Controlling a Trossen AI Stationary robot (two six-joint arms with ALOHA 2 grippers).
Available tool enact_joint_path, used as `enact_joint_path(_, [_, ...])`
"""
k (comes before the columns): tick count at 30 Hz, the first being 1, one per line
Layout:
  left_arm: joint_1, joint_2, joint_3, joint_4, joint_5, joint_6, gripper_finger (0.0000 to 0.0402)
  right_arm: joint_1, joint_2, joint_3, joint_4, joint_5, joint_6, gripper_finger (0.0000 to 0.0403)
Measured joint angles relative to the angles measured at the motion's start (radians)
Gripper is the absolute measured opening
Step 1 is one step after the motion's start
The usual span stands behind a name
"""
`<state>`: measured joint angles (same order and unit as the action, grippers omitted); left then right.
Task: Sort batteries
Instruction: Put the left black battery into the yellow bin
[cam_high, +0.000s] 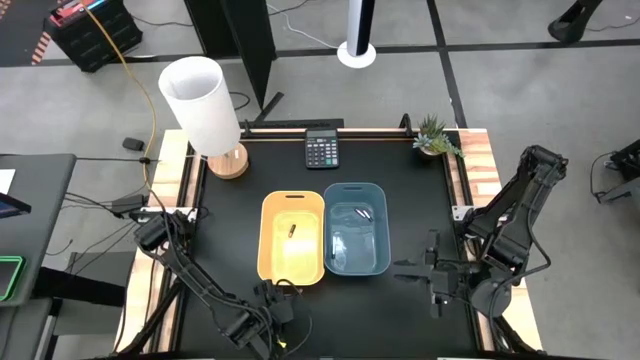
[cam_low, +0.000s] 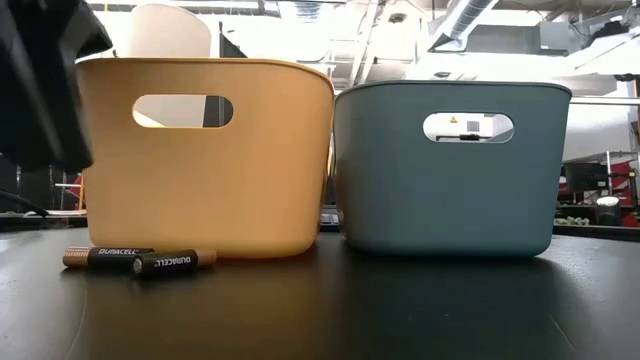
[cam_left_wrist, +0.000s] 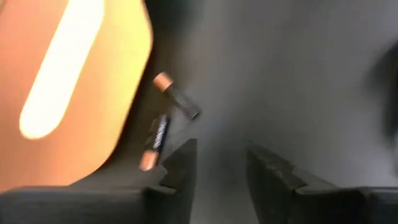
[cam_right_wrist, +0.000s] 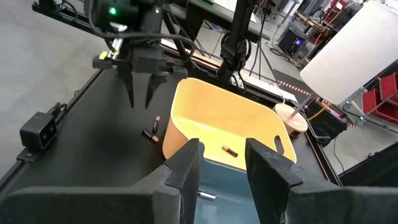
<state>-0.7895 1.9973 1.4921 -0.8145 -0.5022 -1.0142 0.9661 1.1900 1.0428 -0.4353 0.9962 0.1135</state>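
Two dark batteries with coppery ends (cam_low: 105, 257) (cam_low: 170, 262) lie on the black table just in front of the yellow bin (cam_low: 205, 170), near its near-left corner; the left wrist view also shows these batteries (cam_left_wrist: 177, 96) (cam_left_wrist: 155, 142). My left gripper (cam_left_wrist: 221, 152) is open and hovers over the table beside them, fingers pointing down, touching nothing; the right wrist view shows this gripper (cam_right_wrist: 140, 93) too. One more dark battery (cam_high: 291, 231) lies in the yellow bin. Silvery batteries (cam_high: 361, 213) lie in the blue bin (cam_high: 355, 227). My right gripper (cam_high: 405, 268) waits open, right of the blue bin.
A black calculator (cam_high: 321, 150) lies at the table's far edge, with a white lamp on a wooden base (cam_high: 205, 110) at the far-left corner and a small plant (cam_high: 435, 137) at the far-right corner. Bare tabletop shows left of the yellow bin and right of the blue bin.
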Motion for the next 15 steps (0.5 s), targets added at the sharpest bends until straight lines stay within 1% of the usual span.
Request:
enact_joint_path(4, [0.001,0.0,-0.012,-0.036,0.003,-0.015,0.0141,0.003,0.0,0.0,0.003,0.0,0.001,0.0141])
enact_joint_path(8, [0.006,0.001,-0.025,-0.04,0.0,-0.018,0.0138,0.003,0.0,0.0,0.006,-0.001,0.001,0.0141])
enact_joint_path(15, [0.031,0.001,-0.025,-0.042,-0.007,0.023,0.0132,0.003,0.0,0.0,0.012,-0.001,0.006,0.0141])
